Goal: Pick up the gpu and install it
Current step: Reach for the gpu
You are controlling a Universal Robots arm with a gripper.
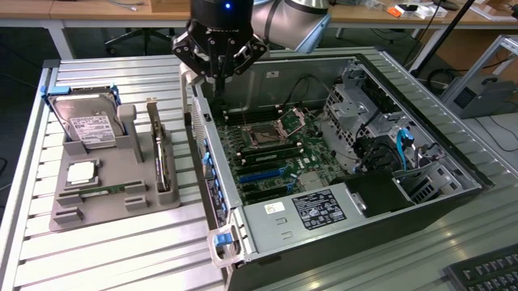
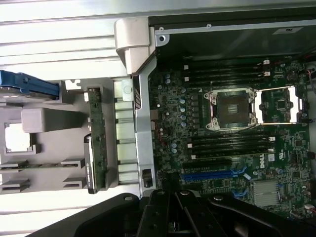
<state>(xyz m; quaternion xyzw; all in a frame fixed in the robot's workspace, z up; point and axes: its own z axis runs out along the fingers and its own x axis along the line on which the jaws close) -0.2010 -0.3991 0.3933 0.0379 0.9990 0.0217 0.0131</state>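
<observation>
Empty, fully closed fingers (image 1: 215, 66) above the computer case (image 1: 200, 130), gpu (image 1: 162, 154) apart in its holder (image 1: 105, 185).

Logged ribbed silver slatted table (image 1: 121, 260). Spotted pale wooden desks (image 1: 81, 12) along far side, dark floor (image 1: 24, 45) beneath, office chair base (image 1: 133, 37) under them. Found black keyboard (image 1: 486, 276) at near corner, exterior view's right. Marked grey box (image 1: 481, 97) on floor beside aluminium frame (image 1: 501, 51). Noted bright, even lighting.
</observation>
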